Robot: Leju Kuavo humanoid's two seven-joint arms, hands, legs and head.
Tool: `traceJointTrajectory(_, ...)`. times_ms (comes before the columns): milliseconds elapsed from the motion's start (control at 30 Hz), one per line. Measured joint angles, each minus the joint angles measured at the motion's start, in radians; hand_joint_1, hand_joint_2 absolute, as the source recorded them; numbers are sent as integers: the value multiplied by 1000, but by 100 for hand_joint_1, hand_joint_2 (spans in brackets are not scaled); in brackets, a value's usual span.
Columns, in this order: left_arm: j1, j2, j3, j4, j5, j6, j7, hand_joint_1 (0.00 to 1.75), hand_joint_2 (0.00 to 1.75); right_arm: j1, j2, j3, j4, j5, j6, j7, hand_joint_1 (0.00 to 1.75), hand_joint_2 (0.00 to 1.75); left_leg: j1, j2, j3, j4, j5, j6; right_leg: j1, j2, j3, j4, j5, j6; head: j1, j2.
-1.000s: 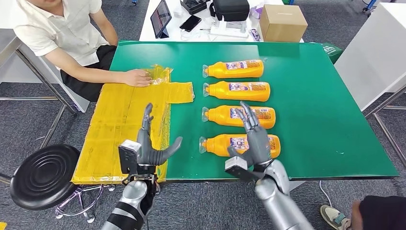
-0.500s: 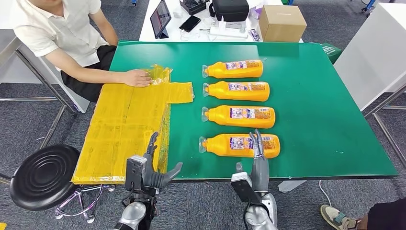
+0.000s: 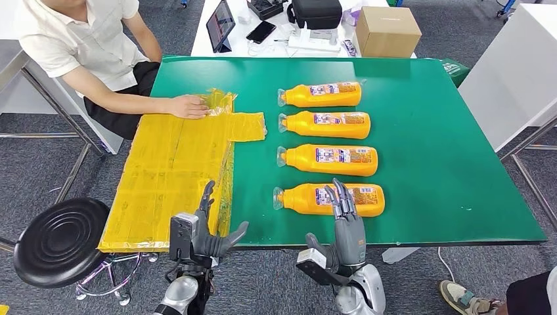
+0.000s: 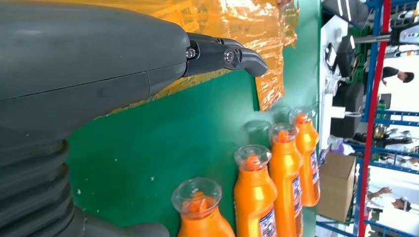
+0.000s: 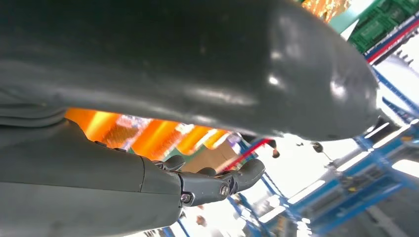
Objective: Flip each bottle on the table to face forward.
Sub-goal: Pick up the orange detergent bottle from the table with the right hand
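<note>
The green table (image 3: 433,151) spans the middle of the frame, with a yellow plastic sheet (image 3: 167,177) over its left part. Right of centre four orange bottles (image 3: 326,145) lie in a column, clear caps pointing left, labels up. At the lower edge, the left hand (image 3: 207,230) and right hand (image 3: 345,226) are both empty with fingers spread; the right one's fingertips overlap the nearest bottle (image 3: 328,199).

Four orange bottles (image 3: 328,146) with what look like blue-white labels lie on a green tabletop (image 3: 433,138); yellow plastic sheet (image 3: 172,170) at left.
</note>
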Motion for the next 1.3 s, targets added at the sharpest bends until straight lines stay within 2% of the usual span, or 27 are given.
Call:
traceJointTrajectory(333, -1, 0, -1, -16, 10, 9, -10, 0, 175, 5, 3, -42, -30, -17, 0, 0, 0, 0, 0, 0, 0, 0, 0, 0, 0, 0, 0, 0, 0, 0, 0, 0)
traceJointTrajectory(400, -2, 0, -1, -19, 14, 18, -19, 0, 175, 2, 3, -39, -29, -127, 24, 5, 0, 0, 0, 0, 0, 0, 0, 0, 0, 0, 0, 0, 0, 0, 0, 0)
traceJointTrajectory(500, 0, 1, -1, -35, 19, 39, -25, 0, 175, -6, 8, -22, -28, -402, 140, 65, 0, 0, 0, 0, 0, 0, 0, 0, 0, 0, 0, 0, 0, 0, 0, 0)
traceJointTrajectory(567, 2, 3, -2, -49, 22, 52, -25, 0, 175, -7, 16, -9, -30, -473, 178, 108, 0, 87, 0, 0, 0, 0, 0, 0, 0, 0, 0, 0, 0, 0, 0, 0)
traceJointTrajectory(633, 3, 4, -2, -59, 25, 61, -25, 0, 175, -7, 23, 10, -37, -454, 156, 124, 0, 175, 0, 0, 0, 0, 0, 0, 0, 0, 0, 0, 0, 0, 0, 0)
traceJointTrajectory(867, 3, 4, -4, -66, 26, 62, -26, 0, 175, -5, 25, 89, -70, -379, 66, 117, 0, 175, 0, 0, 0, 0, 0, 0, 0, 0, 0, 0, 0, 0, 0, 0)
traceJointTrajectory(1300, 0, 4, -5, -66, 36, 61, -30, 0, 175, -6, 2, 130, -72, -332, 18, 110, 0, 175, 0, 0, 0, 0, 0, 0, 0, 0, 0, 0, 0, 0, 0, 0)
